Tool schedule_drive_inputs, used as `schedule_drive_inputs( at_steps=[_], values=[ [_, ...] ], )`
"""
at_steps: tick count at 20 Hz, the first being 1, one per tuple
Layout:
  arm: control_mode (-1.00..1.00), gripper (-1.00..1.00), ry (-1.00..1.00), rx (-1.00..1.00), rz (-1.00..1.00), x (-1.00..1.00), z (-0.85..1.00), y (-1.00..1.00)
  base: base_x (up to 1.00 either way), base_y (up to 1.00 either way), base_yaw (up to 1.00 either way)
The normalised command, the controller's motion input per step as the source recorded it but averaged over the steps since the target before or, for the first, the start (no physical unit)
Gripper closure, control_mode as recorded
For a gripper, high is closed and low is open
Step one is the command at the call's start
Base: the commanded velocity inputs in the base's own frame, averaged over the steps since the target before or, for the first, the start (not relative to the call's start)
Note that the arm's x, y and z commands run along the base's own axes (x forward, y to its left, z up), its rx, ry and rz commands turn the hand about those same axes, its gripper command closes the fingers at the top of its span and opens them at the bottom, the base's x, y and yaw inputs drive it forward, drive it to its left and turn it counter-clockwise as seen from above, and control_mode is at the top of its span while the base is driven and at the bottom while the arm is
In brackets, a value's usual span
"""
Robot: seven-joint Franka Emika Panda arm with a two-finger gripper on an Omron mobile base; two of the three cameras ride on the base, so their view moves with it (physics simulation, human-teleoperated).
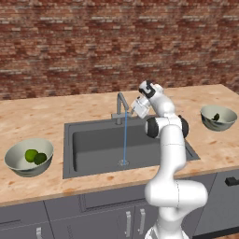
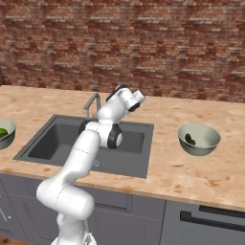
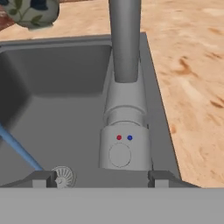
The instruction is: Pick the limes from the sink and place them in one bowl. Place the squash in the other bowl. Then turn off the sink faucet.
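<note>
Water still runs in a thin blue stream (image 1: 125, 140) from the sink faucet (image 1: 122, 105) into the dark grey sink (image 1: 93, 142). My gripper (image 1: 136, 108) hovers just right of the faucet, at the sink's back rim. In the hand view the gripper (image 3: 101, 180) is open, and its fingertips (image 3: 43, 179) stand apart on either side of the faucet's base (image 3: 124, 146), which has a red and a blue dot. Two limes (image 1: 35, 156) lie in the left bowl (image 1: 18, 163). The dark squash (image 1: 216, 116) lies in the right bowl (image 1: 228, 121).
A brick wall (image 1: 116, 42) runs behind the wooden counter (image 1: 37, 116). The round drain (image 3: 63, 175) sits on the basin floor under the stream. My own arm (image 1: 170, 154) rises over the sink's right front corner. Cabinet doors (image 1: 107, 219) are below.
</note>
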Motion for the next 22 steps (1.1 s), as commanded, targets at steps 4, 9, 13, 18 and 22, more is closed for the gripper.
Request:
schedule_drive_inputs(
  at_steps=[4, 9, 13, 18, 22],
  values=[
    [-1.0, -1.0, 0.0, -0.06, 0.0, 0.28, 0.02, 0.62, 0.0, 0.0, 0.0],
    [-1.0, -1.0, 0.1, -0.26, -0.03, 0.09, 0.32, 0.99, 0.0, 0.0, 0.0],
    [-1.0, -1.0, 0.05, -0.38, -0.03, 0.01, 0.49, 1.0, 0.0, 0.0, 0.0],
    [-1.0, -1.0, 0.0, -0.29, 0.02, 0.0, 0.41, 1.0, 0.0, 0.0, 0.0],
    [-1.0, -1.0, 0.0, -0.18, 0.09, -0.09, 0.3, 1.0, 0.0, 0.0, 0.0]
  ],
)
